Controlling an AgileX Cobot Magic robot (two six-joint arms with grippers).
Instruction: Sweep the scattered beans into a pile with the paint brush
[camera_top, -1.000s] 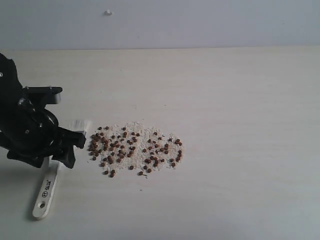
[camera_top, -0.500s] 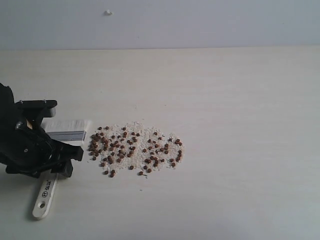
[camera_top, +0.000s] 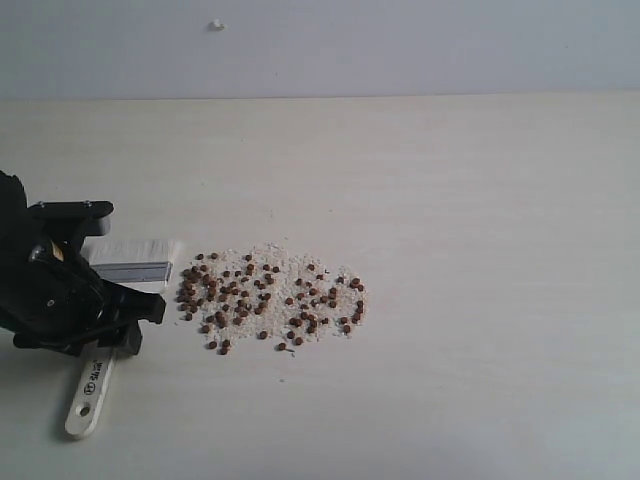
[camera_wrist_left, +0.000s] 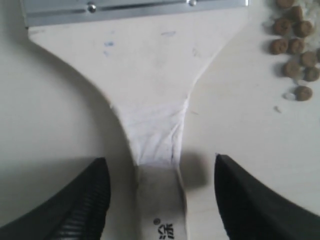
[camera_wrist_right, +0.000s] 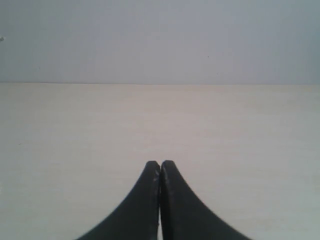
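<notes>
Two findings I log: black left gripper (camera_wrist_left: 160, 167) stands spread astride the pale wooden, silver-ferruled paint brush (camera_wrist_left: 145, 65) handle; right gripper (camera_wrist_right: 160, 167) is pressed closed.

The exterior camera looks down and across the worktop (camera_top: 480, 200) to the far wall (camera_top: 400, 40), from well back. The left wrist camera hangs very close over the paint brush (camera_wrist_left: 145, 65), facing straight down past the left hand (camera_wrist_left: 160, 165). Both views show the brush and the nearest beans (camera_wrist_left: 292, 45). The right wrist camera sits well up, facing past the right hand (camera_wrist_right: 160, 167) over bare worktop to the wall.
</notes>
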